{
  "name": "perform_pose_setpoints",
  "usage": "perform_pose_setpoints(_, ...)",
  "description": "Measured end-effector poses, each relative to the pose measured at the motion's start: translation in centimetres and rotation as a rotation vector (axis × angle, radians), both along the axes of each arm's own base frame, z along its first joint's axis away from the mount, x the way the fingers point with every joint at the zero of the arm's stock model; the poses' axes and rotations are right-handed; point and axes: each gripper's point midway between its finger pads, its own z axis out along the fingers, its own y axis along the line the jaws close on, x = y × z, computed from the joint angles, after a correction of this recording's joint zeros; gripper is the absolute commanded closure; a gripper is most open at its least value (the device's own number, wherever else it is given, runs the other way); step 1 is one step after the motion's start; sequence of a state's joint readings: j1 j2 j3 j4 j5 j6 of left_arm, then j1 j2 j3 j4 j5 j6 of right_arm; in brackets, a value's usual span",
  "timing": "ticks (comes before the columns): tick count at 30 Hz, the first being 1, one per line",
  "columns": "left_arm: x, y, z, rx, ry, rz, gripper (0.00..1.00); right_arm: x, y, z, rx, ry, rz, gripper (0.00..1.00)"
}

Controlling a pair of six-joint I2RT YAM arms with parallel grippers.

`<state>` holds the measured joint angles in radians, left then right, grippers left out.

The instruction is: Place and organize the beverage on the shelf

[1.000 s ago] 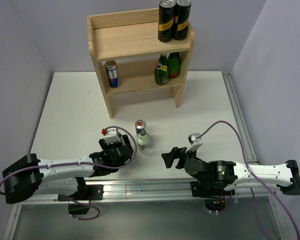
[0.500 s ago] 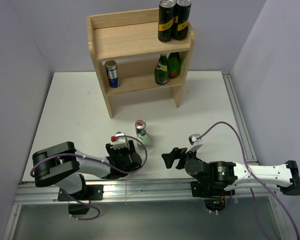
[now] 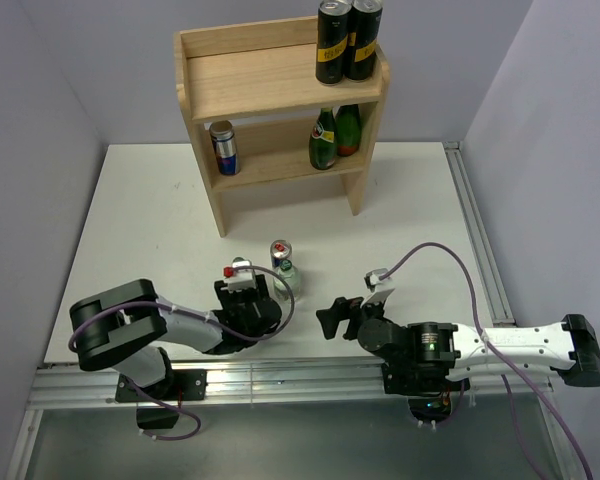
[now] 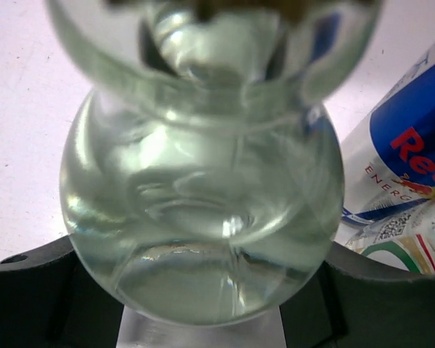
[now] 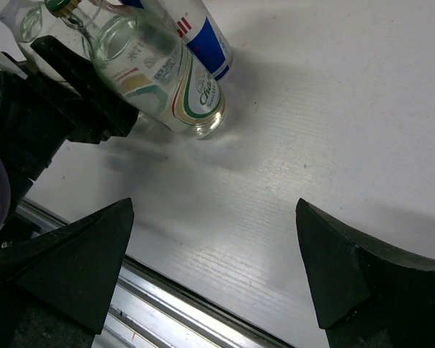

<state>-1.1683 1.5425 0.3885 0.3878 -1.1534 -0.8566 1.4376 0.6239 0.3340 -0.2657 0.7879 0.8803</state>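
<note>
One clear bottle (image 3: 287,279) stands upright on the counter (image 3: 150,220), at 6 o'clock from the shelf (image 3: 260,85), with the loose can (image 3: 280,250) just beside it at 11 o'clock. The left fingers (image 4: 29,283) reach in from 8 o'clock and flank the rounded belly of a second clear bottle to its left, probably so it lifts without knocking the can; whether they press the glass I cannot tell. The right fingers (image 5: 80,254) are spread wide around nothing, at the bottle's 4 o'clock, likely held clear of the left arm's route.

On the lower board like sits with like: the shelved can (image 3: 223,147) at 9 o'clock, two green bottles (image 3: 334,135) at 3 o'clock.

The loose can reads "Red" in red on blue, then small "ENERG"; the first bottle's label shows green and red curves, its words blurred; the black cans (image 3: 346,40) on the top board carry yellow bands, unreadable.
</note>
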Motion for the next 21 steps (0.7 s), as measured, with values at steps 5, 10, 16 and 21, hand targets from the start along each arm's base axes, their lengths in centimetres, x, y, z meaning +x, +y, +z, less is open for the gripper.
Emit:
perform_pose_setpoints(5, -0.2, 0.3, 0.6, 0.009, 0.035, 0.041, 1.0, 0.0, 0.0, 0.1, -0.005, -0.006, 0.003, 0.0)
perform_pose_setpoints(10, -1.0, -0.4, 6.2, -0.016, 0.047, 0.053, 1.0, 0.1, -0.1, 0.5, 0.01, -0.015, 0.003, 0.0)
perform_pose_setpoints(16, 0.9, -3.1, 20.3, -0.136, -0.025, -0.035, 1.0, 0.2, -0.2, 0.9, -0.004, -0.033, 0.005, 0.0)
perform_pose_setpoints(21, 4.6, -1.2, 32.4, -0.166, -0.139, -0.06, 1.0, 0.4, -0.3, 1.4, -0.001, -0.047, 0.006, 0.0)
